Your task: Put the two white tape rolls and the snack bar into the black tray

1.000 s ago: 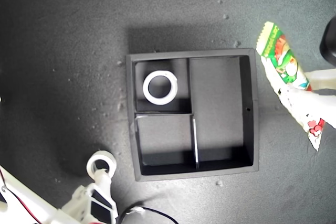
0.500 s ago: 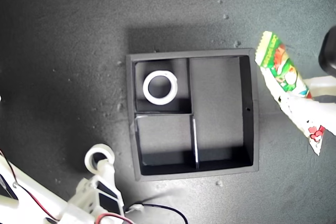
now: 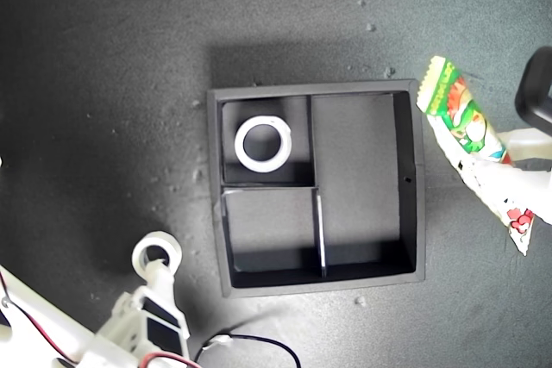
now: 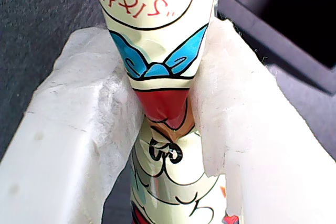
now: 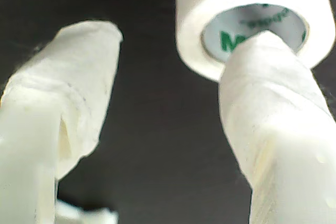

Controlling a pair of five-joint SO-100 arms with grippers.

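Since the earlier frames, my second gripper [image 3: 157, 275] has slid toward the exterior view's left, carrying the smaller tape roll [image 3: 156, 253] farther from the black tray [image 3: 414, 187], while the snack bar [image 3: 473, 152] has shifted only slightly. Seen from the exterior view, the larger tape roll [image 3: 263, 143] lies flat in a small square compartment of the tray, and the snack bar sits beyond the tray's wall at the exterior view's right, over the dark tabletop [image 3: 103, 84], pinched by my first gripper [image 3: 509, 180]. Along the first wrist view, the fingers [image 4: 89, 140] press the bar's wrapper [image 4: 160, 77] from both sides, creasing it. Along the second wrist view, the fingers [image 5: 68, 93] stand spread apart, one finger poked into the smaller roll's hole [image 5: 252, 30].
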